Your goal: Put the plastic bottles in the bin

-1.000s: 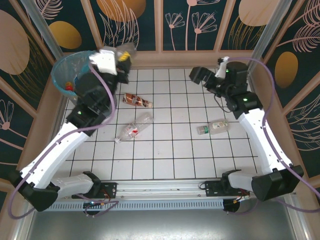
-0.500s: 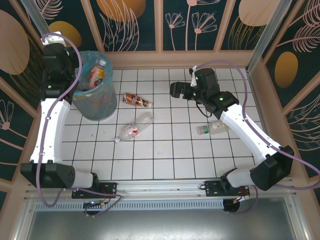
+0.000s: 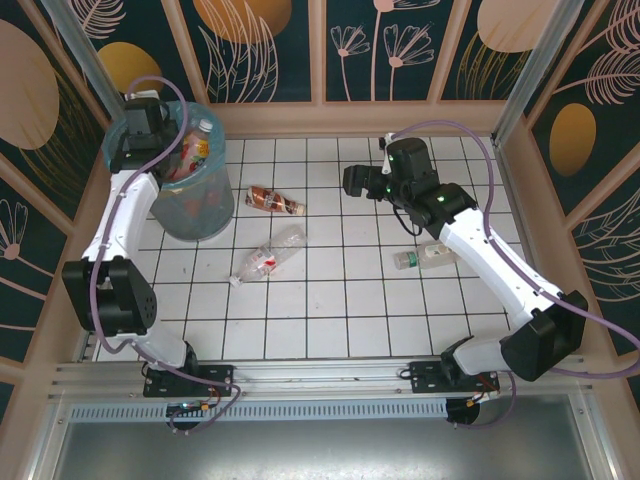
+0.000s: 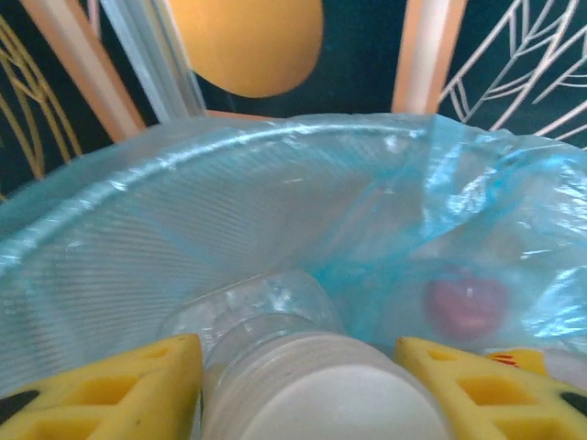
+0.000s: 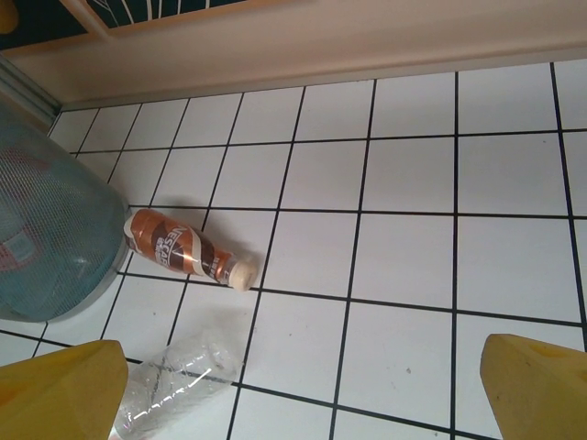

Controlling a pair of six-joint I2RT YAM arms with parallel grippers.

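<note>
Apparently the left pincer (image 4: 298, 390) is releasing a clear, white-capped plastic bottle (image 4: 266, 307), though blur hides the contact; the round grey, blue-bagged bin (image 4: 183, 211) gapes just beyond it. Meanwhile the right pincer (image 5: 298, 390) stands wide open, a brown-labelled plastic bottle (image 5: 183, 252) lying ahead-left of it.

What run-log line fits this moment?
left hand: releasing white-capped bottle at bin | right hand: open | tiles: brown bottle, clear bottle, greenish bottle

3 bottles on tiles (image 3: 350, 300): brown-label (image 3: 275, 200), clear (image 3: 268, 255), greenish (image 3: 425, 256); 1 white-capped (image 4: 316, 408) in left claw (image 4: 293, 385); 1 bin (image 3: 195, 215), more inside, uncounted.
</note>
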